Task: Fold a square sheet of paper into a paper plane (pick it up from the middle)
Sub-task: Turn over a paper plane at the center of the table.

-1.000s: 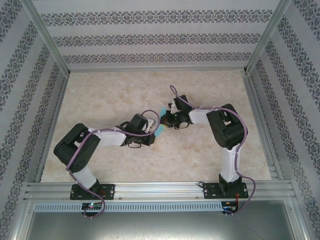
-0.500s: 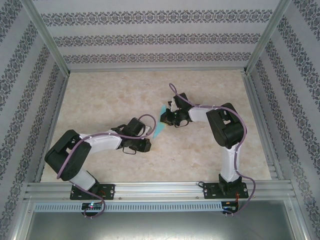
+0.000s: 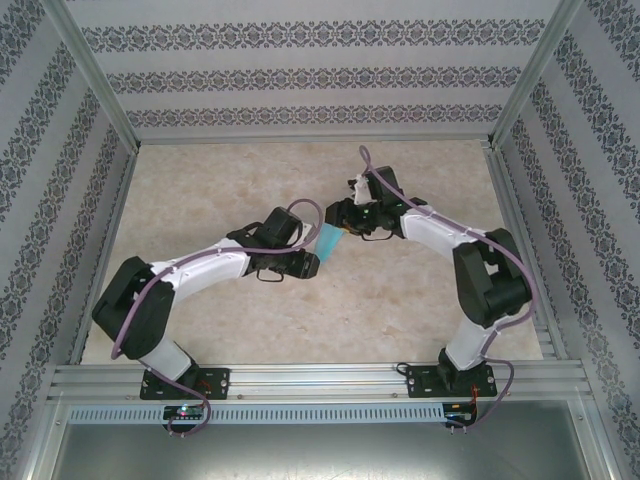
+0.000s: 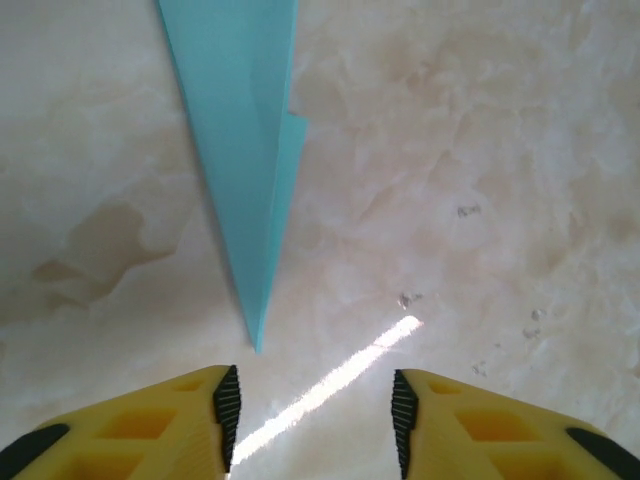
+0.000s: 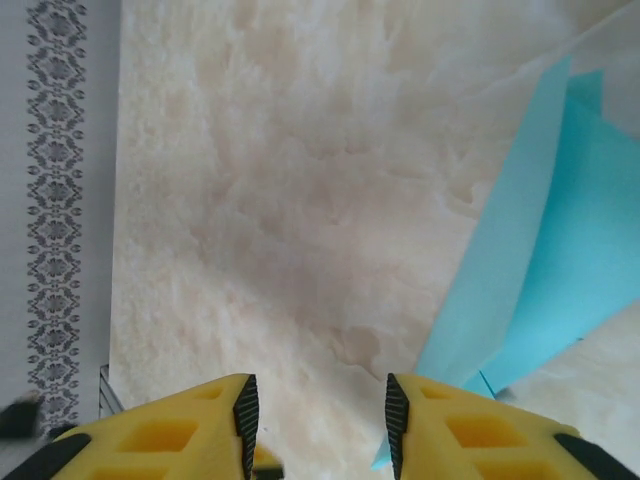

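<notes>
Plane [image 4: 240, 140] lies on the bench [image 4: 480, 150], its sharp tip just ahead of the gap of the left jaws, which stand parted and empty. Right jaws are likewise released and hold nothing. The blue paper spreads beyond one finger [image 5: 480, 430], outside their gap.

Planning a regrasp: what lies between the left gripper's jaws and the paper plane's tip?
Bare table: in the left wrist view, the paper plane ends short of the left gripper, with nothing between.
</notes>
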